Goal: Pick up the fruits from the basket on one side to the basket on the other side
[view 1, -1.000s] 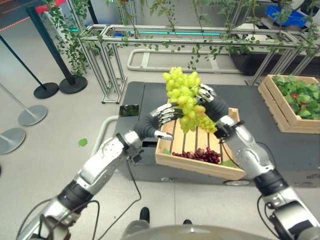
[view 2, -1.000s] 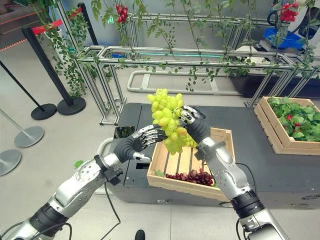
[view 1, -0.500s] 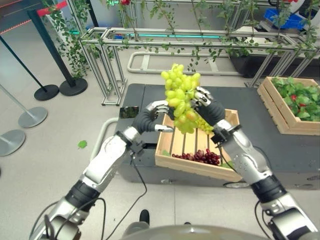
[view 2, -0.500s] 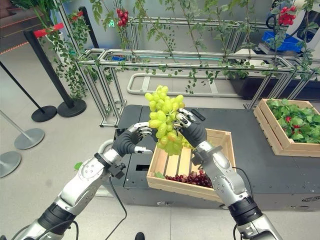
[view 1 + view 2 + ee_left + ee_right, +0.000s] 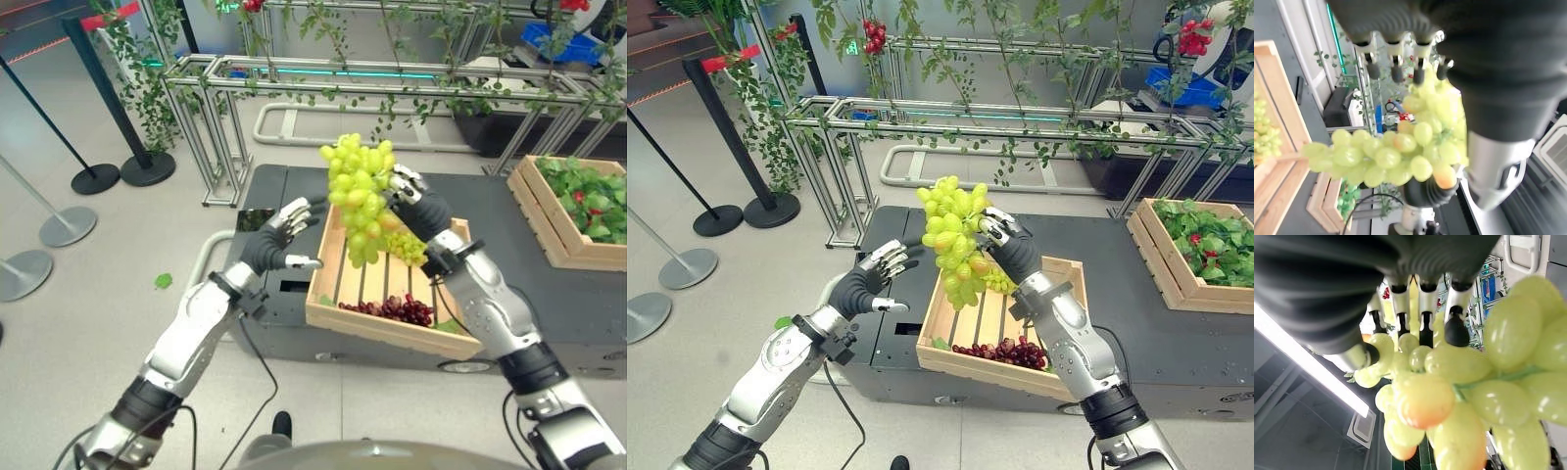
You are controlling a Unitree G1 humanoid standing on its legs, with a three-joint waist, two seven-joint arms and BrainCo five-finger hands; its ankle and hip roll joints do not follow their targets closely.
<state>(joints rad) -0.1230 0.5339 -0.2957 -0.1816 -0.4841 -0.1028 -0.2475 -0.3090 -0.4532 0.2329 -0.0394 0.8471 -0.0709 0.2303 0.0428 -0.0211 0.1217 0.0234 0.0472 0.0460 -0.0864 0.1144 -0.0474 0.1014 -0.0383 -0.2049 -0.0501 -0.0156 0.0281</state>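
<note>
The green grapes (image 5: 359,196) have smooth, glossy skin, some with an orange blush. The crate (image 5: 392,328) under them is pale, unpainted wood with slats, matt and a little rough. The dark red grapes (image 5: 390,307) in it look shiny. The platform (image 5: 549,294) below has a matt, dark grey surface. The right hand (image 5: 419,208) wears a dark ribbed cover, matt like rubber; the left hand (image 5: 271,244) has shiny silver metal fingers.

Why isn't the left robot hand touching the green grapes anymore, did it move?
Yes. The left robot hand has drawn back from the green grapes, toward the robot's left, past the wooden crate's left edge. The right robot hand holds them.
</note>
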